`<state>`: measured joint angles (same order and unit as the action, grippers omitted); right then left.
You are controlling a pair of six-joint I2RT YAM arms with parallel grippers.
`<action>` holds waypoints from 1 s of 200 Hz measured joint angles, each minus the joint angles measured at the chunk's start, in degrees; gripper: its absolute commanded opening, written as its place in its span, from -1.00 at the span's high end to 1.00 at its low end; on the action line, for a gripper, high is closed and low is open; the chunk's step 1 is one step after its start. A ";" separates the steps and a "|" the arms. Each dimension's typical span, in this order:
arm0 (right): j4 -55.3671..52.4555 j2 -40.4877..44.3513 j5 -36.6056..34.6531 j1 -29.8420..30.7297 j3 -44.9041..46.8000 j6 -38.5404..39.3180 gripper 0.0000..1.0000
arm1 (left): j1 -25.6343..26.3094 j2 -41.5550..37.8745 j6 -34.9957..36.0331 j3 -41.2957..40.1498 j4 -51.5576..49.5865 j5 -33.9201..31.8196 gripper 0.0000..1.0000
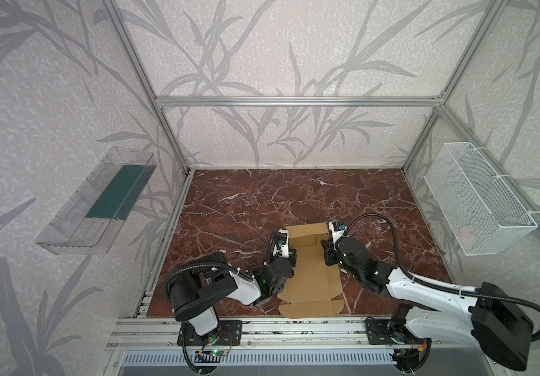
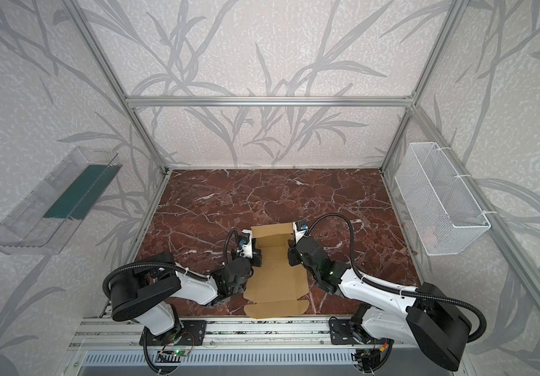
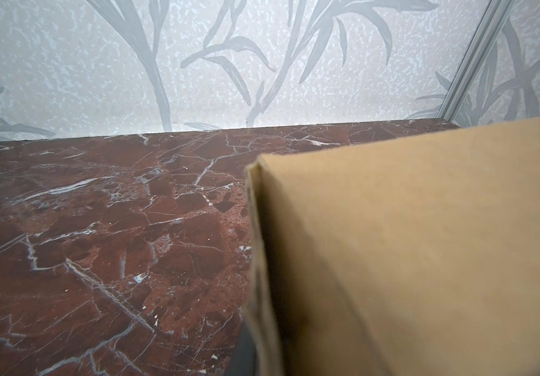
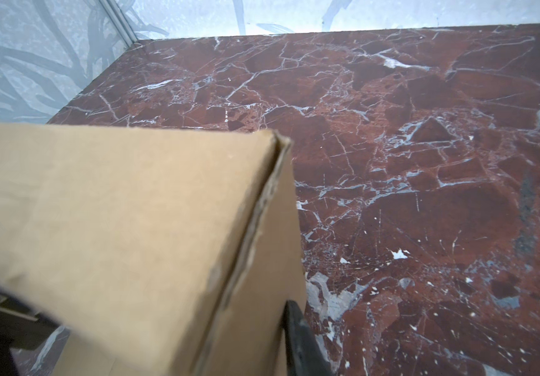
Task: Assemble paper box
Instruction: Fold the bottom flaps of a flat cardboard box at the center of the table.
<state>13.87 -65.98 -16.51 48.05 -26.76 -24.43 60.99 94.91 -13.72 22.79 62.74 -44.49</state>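
No legible text anywhere.

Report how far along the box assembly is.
Done: the tan die-cut cardboard box has its rear wall raised. In hand: left gripper pinches its raised left edge, and right gripper straddles its right edge. Left: the near lid panel lies flat, not yet folded over.

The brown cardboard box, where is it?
In both top views the paper box lies on the marble table, near the front middle, between the left gripper and the right gripper.
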 measured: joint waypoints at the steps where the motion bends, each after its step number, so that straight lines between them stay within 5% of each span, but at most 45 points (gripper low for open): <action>1: -0.07 -0.02 -0.02 0.00 -0.07 -0.04 0.57 | 0.02 0.00 0.02 0.02 -0.07 -0.02 1.00; 200: -23.47 -1.99 -13.57 1.03 -11.23 -13.55 0.93 | 2.71 -0.35 -1.88 8.96 -13.44 -2.16 1.00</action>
<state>-9.61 -67.96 -30.09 49.08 -38.00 -37.98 63.70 94.56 -15.59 31.75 49.30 -46.65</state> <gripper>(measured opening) 0.072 0.048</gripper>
